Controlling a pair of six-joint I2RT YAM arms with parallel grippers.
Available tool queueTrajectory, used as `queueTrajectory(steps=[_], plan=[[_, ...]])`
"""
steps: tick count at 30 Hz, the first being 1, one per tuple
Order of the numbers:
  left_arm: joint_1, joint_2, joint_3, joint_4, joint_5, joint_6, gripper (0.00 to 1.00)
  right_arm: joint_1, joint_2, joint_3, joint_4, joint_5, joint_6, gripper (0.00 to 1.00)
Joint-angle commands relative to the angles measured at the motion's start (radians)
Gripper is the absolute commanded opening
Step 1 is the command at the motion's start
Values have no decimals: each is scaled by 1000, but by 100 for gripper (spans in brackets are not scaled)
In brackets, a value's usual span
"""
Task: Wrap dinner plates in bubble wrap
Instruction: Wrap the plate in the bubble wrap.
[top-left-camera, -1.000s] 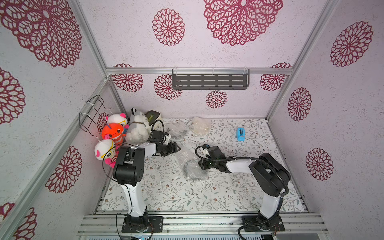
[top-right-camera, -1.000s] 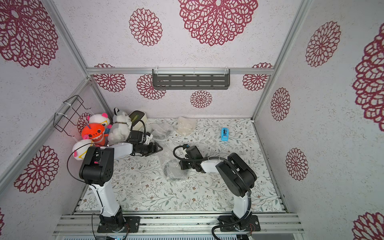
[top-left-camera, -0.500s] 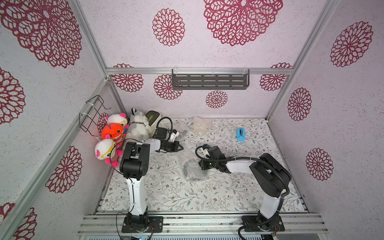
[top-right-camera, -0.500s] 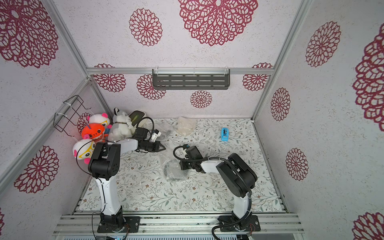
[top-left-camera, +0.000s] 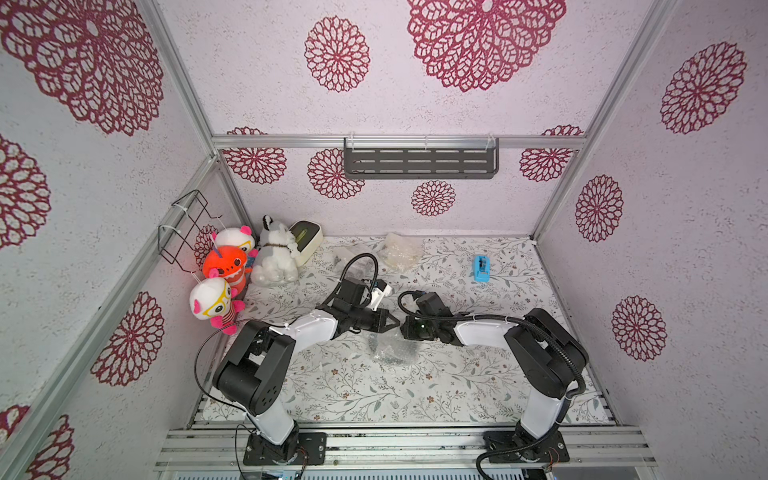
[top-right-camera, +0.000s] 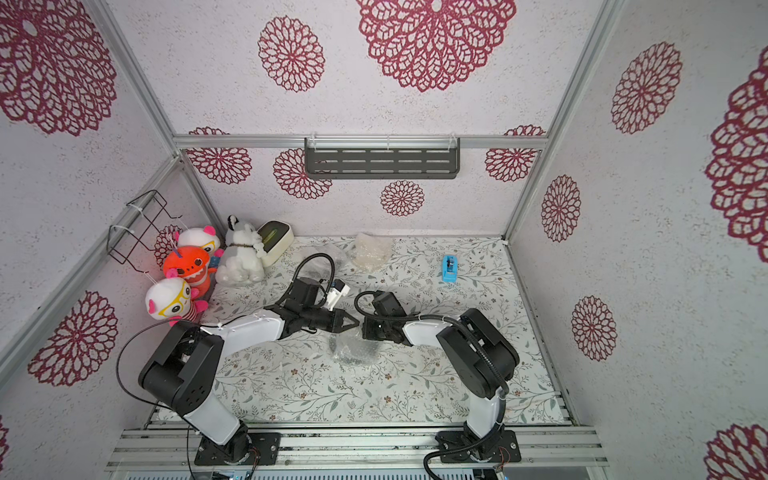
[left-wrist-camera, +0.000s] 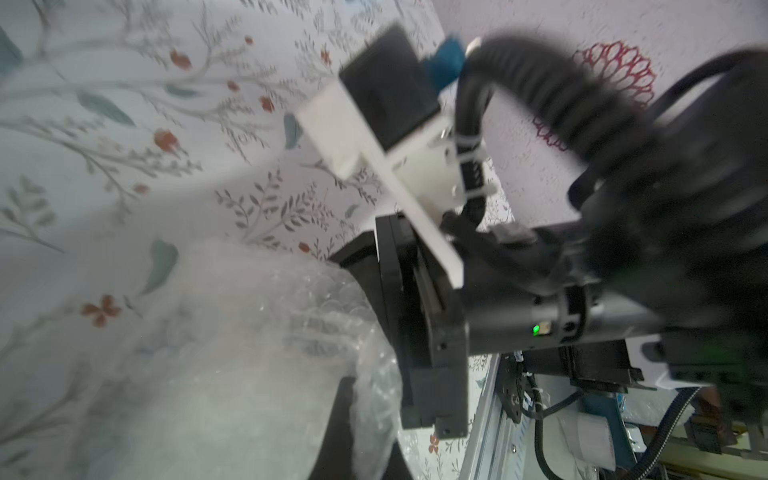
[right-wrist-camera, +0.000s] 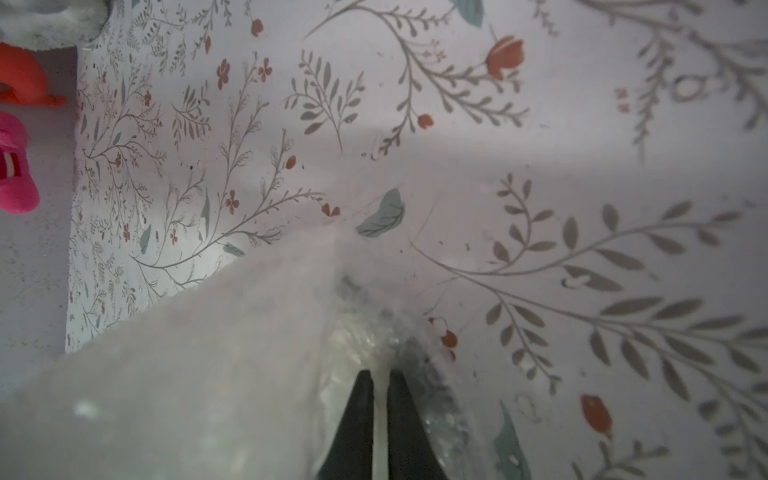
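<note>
The left gripper (top-left-camera: 394, 325) is clenched, whether on wrap is unclear. Its tip nearly meets the right gripper (right-wrist-camera: 377, 374), which pinches the bubble wrap (top-left-camera: 390, 353) bundled round a dark plate (top-left-camera: 385, 358) at the centre of the mat (top-left-camera: 332, 386). Bare mat runs toward the 6 o'clock edge. The tape dispenser (top-left-camera: 481, 268) sits at 2, the plush toys (top-left-camera: 232, 266) at 10, with patterned walls (top-left-camera: 665, 249) close around.

Plush toys (top-left-camera: 225, 266); blue tape dispenser (top-left-camera: 481, 269)

Clear bubble wrap (top-left-camera: 390, 353), blue tape dispenser (top-left-camera: 481, 269)
</note>
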Motion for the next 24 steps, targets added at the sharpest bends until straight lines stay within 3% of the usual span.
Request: queueTrajectory(steps=[1, 7, 10, 12, 15, 19, 22, 24], plan=[[-95, 22, -25, -32, -34, 40, 2, 4, -48, -48, -60, 68, 106, 12], [-144, 107, -69, -82, -90, 103, 6, 5, -118, -120, 52, 157, 215, 14], [-144, 134, -67, -61, -106, 99, 6, -2, -171, -160, 155, 180, 210, 26], [-143, 145, -55, -58, -110, 99, 6, -38, -246, -175, 151, 165, 126, 36], [-140, 149, -42, -68, -105, 109, 6, -120, -374, -184, -46, 115, -77, 39], [-118, 150, -32, -72, -90, 119, 7, -135, -487, -267, -303, 7, -315, 24], [-96, 150, -8, -74, -71, 130, 9, -90, -503, -335, -318, -129, -330, 18], [-90, 160, 28, -95, -62, 161, 10, -42, -472, -350, -266, -156, -303, 16]])
